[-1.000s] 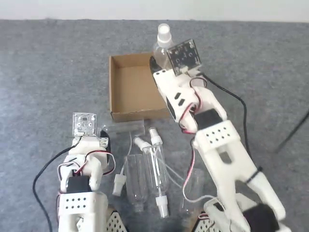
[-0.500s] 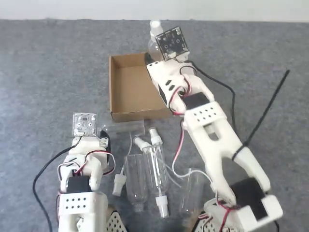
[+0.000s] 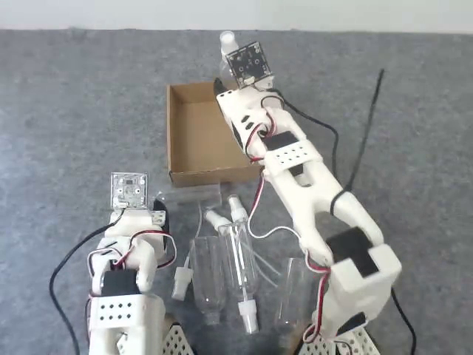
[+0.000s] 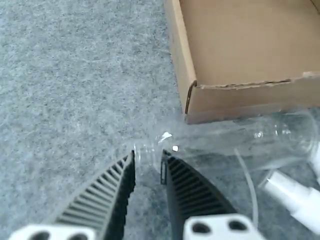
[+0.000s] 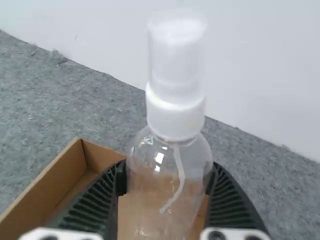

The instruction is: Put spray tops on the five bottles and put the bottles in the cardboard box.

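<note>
Fingers (image 5: 100,200) of the right arm are spread about as wide as the bottle's body and clamp a clear plastic bottle (image 5: 167,175) on both sides, just below its shoulder. The bottle stands upright and already carries a white spray top with a clear cap (image 5: 175,85). In the high view it (image 3: 227,43) is held in the air at the far right corner of the open brown cardboard box (image 3: 171,133), more over the rim than over the floor. The step in hand looks like boxing the first finished bottle. The next move probably calls for bringing it inward over the box floor, lowering it past the wall without knocking the light cardboard, and only then parting the fingers. The left arm's ribbed black fingers (image 4: 112,192) are almost together with a narrow gap between them. The open mouth of a second clear bottle without a top (image 4: 240,137) lies right at their tips and does not seem clamped. This bottle rests on its side on the grey carpeted tabletop (image 3: 74,96), just in front of the box's near wall (image 4: 240,100). Between the two arms lie three more clear bottles (image 3: 207,281), one of which appears to have its top fitted. Loose white spray tops (image 3: 182,279) with thin tubes lie among them, so most of the capping is not yet done.
</note>
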